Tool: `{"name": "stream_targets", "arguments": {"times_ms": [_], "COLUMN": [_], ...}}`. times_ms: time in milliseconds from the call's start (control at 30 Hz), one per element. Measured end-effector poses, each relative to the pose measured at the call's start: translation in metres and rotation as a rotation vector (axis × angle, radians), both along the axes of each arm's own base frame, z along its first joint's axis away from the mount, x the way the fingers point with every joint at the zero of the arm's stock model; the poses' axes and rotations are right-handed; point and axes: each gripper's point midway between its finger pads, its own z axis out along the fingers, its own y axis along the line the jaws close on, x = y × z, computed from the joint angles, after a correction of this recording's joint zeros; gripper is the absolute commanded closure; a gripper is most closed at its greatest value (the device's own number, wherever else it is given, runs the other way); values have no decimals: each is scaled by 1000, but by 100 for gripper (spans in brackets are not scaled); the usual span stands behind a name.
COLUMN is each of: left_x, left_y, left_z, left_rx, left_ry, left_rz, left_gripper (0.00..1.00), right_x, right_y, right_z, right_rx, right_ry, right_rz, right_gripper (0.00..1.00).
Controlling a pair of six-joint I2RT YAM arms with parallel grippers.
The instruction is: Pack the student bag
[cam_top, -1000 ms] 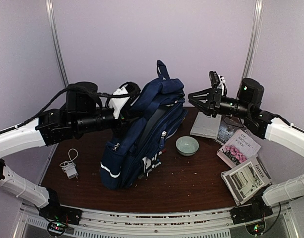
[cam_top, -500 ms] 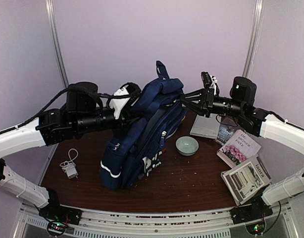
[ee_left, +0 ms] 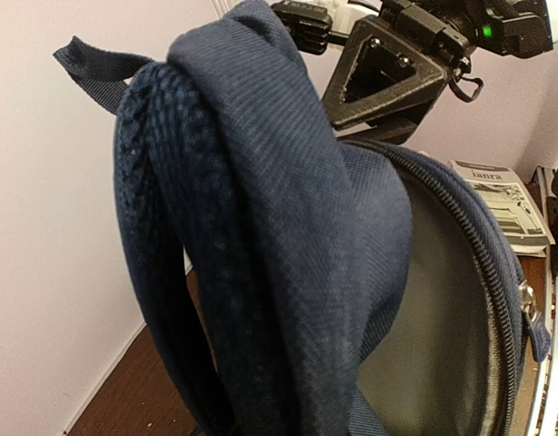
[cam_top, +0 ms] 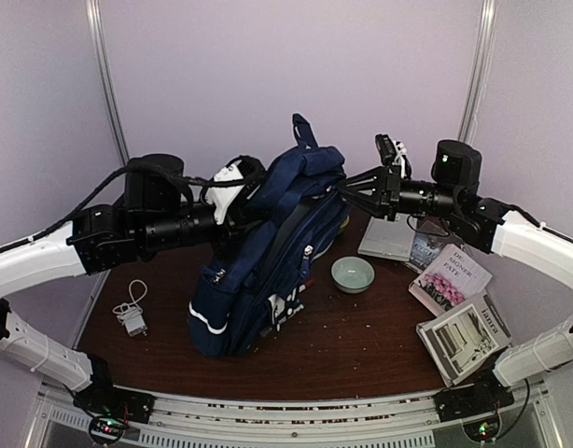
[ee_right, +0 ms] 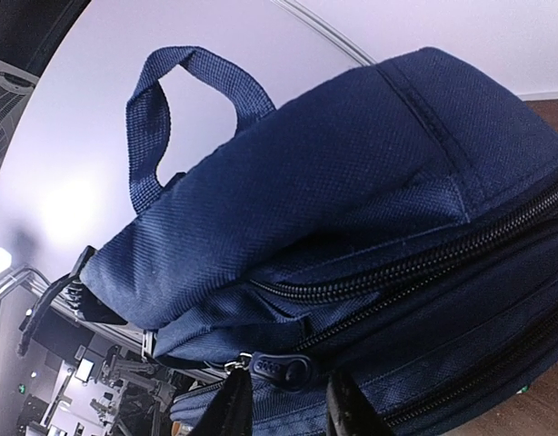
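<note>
The student bag [cam_top: 268, 252] is standing tilted at the frame's centre because the left gripper [cam_top: 232, 207], pinching its upper fabric, is apparently propping it for opening. The right gripper [cam_top: 347, 189], partly spread, is straddling the zipper pull [ee_right: 281, 371]; a second ago it was hanging wider, just right of the bag.

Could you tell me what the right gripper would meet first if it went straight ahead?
Probably the zipper pull on the bag, just ahead of the right gripper; depth is unclear.
</note>
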Motion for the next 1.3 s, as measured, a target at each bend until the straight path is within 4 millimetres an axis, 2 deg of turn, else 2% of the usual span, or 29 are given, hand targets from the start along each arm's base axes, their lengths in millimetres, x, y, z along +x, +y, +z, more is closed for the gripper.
{"name": "stream_targets", "arguments": {"times_ms": [267,767,1100,1300], "left_x": [0,-2,-1,-1], "left_y": [3,6,7,7], "left_z": [0,0,0,0], "left_rx": [3,18,18,16], "left_ry": [-1,-7,-9,-9], "left_rz": [6,8,12,12], "left_gripper": [100,100,100,100], "right_x": [3,-6,5,6], "right_y": [-1,12,16,15], "right_z": [10,11,8,8], "right_rx": [5,16,46,61], "right_ry": [-26,-29,-8,-17], "right_rz": [-23,10,-30,-41], "right_gripper": [73,70,100,100]}}
